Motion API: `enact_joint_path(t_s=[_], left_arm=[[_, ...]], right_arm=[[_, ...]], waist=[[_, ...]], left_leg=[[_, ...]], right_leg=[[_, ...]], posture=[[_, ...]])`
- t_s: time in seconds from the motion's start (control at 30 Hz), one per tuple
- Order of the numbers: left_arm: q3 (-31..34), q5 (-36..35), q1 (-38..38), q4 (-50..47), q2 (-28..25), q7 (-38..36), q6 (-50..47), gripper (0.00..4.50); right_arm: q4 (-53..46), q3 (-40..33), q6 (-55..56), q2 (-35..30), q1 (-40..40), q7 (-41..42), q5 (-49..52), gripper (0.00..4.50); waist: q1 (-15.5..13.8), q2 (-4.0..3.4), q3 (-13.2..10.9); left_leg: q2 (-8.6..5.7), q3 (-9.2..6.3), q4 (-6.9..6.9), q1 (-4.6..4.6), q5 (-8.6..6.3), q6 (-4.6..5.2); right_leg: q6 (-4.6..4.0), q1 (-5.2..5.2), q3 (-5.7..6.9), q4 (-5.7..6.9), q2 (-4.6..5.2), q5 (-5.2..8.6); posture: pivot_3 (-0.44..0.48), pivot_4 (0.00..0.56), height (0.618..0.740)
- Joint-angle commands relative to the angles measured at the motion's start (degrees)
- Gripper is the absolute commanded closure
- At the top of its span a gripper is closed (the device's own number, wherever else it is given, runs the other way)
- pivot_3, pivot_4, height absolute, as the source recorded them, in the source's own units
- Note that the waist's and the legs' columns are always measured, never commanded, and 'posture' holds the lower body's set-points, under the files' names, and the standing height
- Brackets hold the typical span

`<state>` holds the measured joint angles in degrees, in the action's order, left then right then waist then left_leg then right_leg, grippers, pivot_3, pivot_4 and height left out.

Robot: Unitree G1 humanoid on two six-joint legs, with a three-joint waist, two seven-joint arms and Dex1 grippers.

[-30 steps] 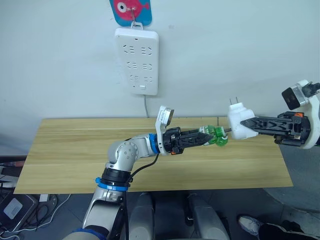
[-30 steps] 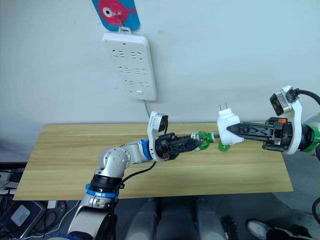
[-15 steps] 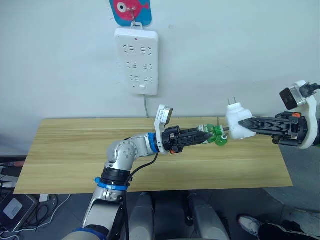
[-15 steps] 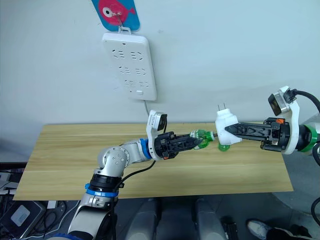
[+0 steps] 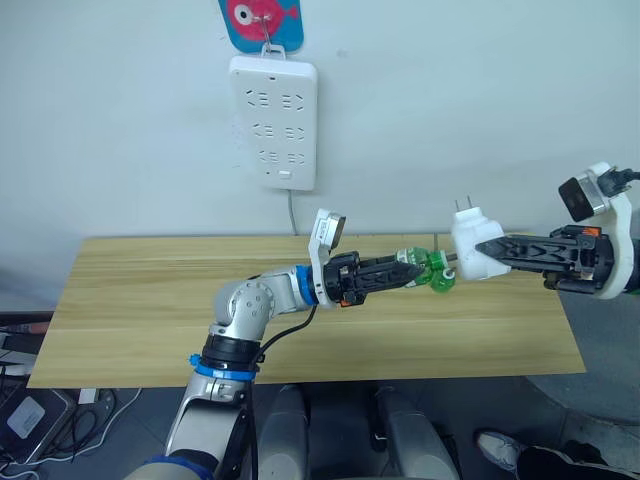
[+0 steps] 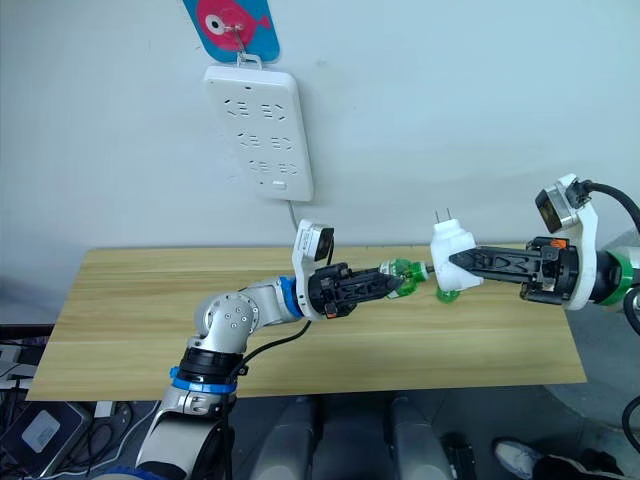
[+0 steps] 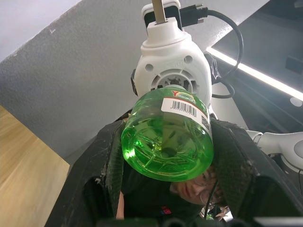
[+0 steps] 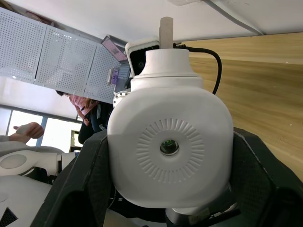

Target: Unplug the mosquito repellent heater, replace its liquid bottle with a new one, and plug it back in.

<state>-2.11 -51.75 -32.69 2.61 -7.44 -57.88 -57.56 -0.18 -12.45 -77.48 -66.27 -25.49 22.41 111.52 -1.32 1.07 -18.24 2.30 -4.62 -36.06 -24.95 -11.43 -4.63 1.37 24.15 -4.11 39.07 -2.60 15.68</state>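
Note:
My left gripper (image 5: 413,271) is shut on a green liquid bottle (image 5: 433,270), held level above the wooden table (image 5: 150,300). The bottle's neck points at the underside of the mosquito repellent heater (image 5: 468,247), a white rounded unit with its plug prongs pointing up. My right gripper (image 5: 484,248) is shut on the heater from the right. In the left wrist view the bottle (image 7: 165,137) sits between black fingers (image 7: 111,161) with the heater (image 7: 170,66) right beyond it. In the right wrist view the heater (image 8: 170,146) shows its round hole.
A white multi-socket power strip (image 5: 273,122) hangs on the wall above the table's far edge, its cord dropping behind the table. A small green piece (image 6: 447,294) shows just below the heater. A person (image 8: 87,106) stands in the background.
My right gripper has kept the heater in place, close to the bottle. The left gripper and bottle have barely moved.

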Motion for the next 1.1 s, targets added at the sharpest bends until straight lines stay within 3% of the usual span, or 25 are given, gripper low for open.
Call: enact_joint_path(t_s=[0.03,1.1], left_arm=[[-0.74,-2.2,-0.33,-3.38,1.2,-0.19,-0.54,2.09],[-1.17,-0.21,-1.06,-1.81,1.07,-0.31,1.32,2.09]], right_arm=[[-1.19,-1.45,0.5,-0.28,-0.09,-0.22,1.48,1.52],[-2.02,-1.07,0.59,0.78,-1.77,0.32,1.48,1.52]], waist=[[0.0,0.0,0.0],[0.0,0.0,0.0]], left_leg=[[0.0,0.0,0.0,0.0,0.0,0.0],[0.0,0.0,-0.01,0.0,0.0,0.0]], right_leg=[[0.0,0.0,0.0,0.0,0.0,0.0],[0.0,-0.01,0.0,0.01,0.0,0.0]], posture=[[0.119,0.296,0.74],[0.113,0.3,0.74]])
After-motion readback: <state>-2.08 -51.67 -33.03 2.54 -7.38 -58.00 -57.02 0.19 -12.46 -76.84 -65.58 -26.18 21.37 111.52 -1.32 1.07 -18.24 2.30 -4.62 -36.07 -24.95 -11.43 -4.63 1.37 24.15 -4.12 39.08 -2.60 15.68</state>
